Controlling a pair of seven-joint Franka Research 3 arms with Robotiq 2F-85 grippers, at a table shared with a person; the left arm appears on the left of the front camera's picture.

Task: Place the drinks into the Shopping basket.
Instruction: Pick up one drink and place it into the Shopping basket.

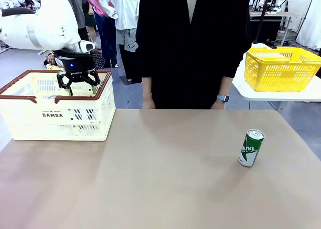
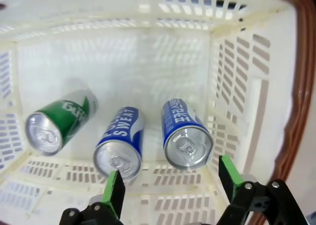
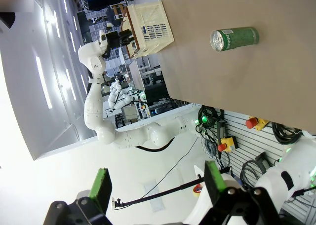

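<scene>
Front view gives you the table (image 1: 165, 189) cut off at its near edge and both sides, and the person (image 1: 193, 43) behind it is cut off above the chest. The Shopping basket (image 1: 55, 113) stands at the table's far left; its left end runs out of the picture, and its wall hides the drinks inside from this side. You can read "DAMDA" in black on that wall.

The left gripper (image 1: 80, 90) hangs at the basket's rim. Your left wrist view shows its jaws apart, clamped on nothing, above three cans lying on the basket floor. These are a green can (image 2: 59, 121) with script you cannot fully read, a blue can (image 2: 121, 143) marked "SWEAT", and a second blue can (image 2: 185, 133) whose lettering is too skewed to read.

The right gripper (image 3: 157, 183) also has its jaws apart and empty. One green drink (image 1: 251, 147) stands upright at the table's right, well apart from the basket, and its white script is only partly legible.
</scene>
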